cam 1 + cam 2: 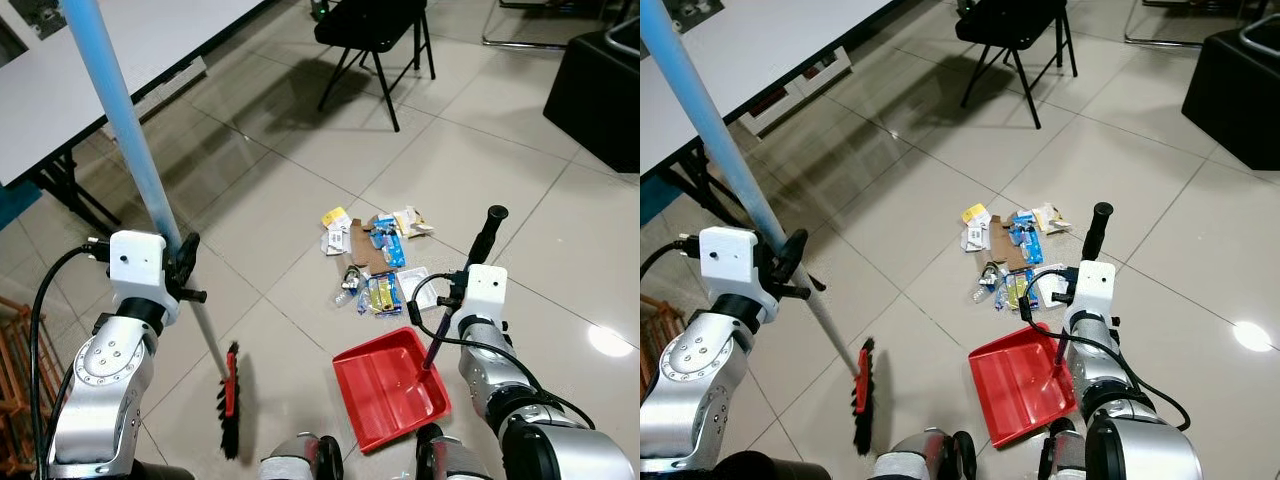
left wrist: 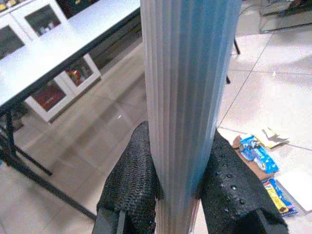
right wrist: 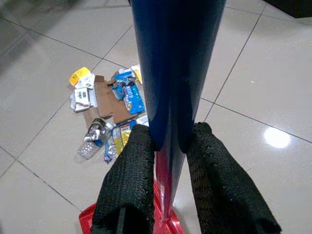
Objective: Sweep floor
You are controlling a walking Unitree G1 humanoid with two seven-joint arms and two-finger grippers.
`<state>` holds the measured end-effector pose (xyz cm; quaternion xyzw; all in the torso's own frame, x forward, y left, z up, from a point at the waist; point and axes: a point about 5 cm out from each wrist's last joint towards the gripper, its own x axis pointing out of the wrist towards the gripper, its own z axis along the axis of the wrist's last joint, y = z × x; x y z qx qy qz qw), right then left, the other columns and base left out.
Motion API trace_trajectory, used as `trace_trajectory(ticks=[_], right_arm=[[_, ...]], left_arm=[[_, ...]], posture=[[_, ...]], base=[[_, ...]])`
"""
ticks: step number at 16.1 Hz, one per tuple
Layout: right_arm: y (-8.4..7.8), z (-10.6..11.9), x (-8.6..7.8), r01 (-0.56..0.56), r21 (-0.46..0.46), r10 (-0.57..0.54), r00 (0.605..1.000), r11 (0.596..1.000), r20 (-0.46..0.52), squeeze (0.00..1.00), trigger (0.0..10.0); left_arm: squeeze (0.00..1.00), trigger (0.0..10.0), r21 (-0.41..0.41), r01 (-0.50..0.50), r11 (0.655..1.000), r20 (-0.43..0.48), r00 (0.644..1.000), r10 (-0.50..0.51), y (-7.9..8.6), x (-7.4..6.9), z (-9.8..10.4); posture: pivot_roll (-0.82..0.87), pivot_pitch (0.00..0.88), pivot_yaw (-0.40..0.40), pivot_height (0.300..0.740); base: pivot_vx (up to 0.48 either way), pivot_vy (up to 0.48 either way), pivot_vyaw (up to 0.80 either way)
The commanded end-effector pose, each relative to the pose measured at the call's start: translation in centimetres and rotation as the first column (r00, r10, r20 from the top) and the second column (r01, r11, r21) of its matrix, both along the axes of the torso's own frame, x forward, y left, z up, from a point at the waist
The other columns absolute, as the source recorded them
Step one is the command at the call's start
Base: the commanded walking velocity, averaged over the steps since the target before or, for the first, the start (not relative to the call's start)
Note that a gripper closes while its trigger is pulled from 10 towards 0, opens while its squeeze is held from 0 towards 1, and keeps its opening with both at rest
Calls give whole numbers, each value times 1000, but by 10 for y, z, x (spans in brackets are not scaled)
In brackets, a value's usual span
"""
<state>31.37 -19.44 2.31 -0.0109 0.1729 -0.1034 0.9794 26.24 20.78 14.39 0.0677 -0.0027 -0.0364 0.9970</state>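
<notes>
Broom [image 1: 228, 400] on tiled floor [image 1: 300, 170], left tool [image 1: 186, 262] clenched on its pole, right tool [image 3: 168, 156] gripping red dustpan [image 1: 385, 385] handle, litter pile [image 1: 375, 262] ahead

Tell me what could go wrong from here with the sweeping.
The broom head sits on the robot's left, off to the side of the litter pile, so a stroke may scatter light wrappers past the red dustpan. The dustpan sits close in front of the pile; a hard push could shift it. The chair stands just beyond.
</notes>
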Motion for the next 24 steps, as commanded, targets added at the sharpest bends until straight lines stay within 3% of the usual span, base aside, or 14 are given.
trace_trajectory(ticks=[1,5,6,7,8,9,10,18,24], right_arm=[[7,-3,-2,-16,4,16,1000,1000,1,0,10000],[5,5,4,-28,-8,28,999,1000,30,0,10000],[6,6,5,-30,-7,30,999,1000,33,773,10000],[7,7,6,-34,-8,34,999,999,36,1000,10000],[8,7,6,-36,-10,36,999,999,38,1000,10000],[10,7,6,-48,-33,49,998,998,33,278,10000],[11,7,6,-53,-41,54,998,998,31,0,10000],[14,-1,-1,-61,-2,61,998,998,20,0,10000],[23,-12,-10,-157,51,158,988,986,2,0,10000]], left_arm=[[0,10000,12,-13,1000,24,1000,13,4,-3,7],[0,10000,1,-14,1000,38,999,14,1,-3,10],[0,10000,1,-16,1000,38,999,16,1,-4,11],[0,10000,4,-16,1000,40,999,16,1,-5,11],[0,10000,6,-15,1000,41,999,15,1,-5,11],[0,10000,6,-14,1000,43,999,14,0,-5,11],[0,10000,6,-13,1000,43,999,13,-1,-5,11],[0,10000,-4,22,1000,44,999,-21,-10,-3,12],[0,10000,-47,70,996,41,997,-68,-27,7,7]], posture=[[194,232,247,740],[205,235,238,740],[208,238,234,740],[206,240,233,740],[206,240,233,740],[209,241,230,740],[209,241,230,740],[197,243,222,740],[145,227,189,740]], base=[[0,0,0],[0,0,0],[0,0,0],[0,0,0],[0,0,0],[0,0,0],[0,0,0],[0,0,0],[0,0,0]])
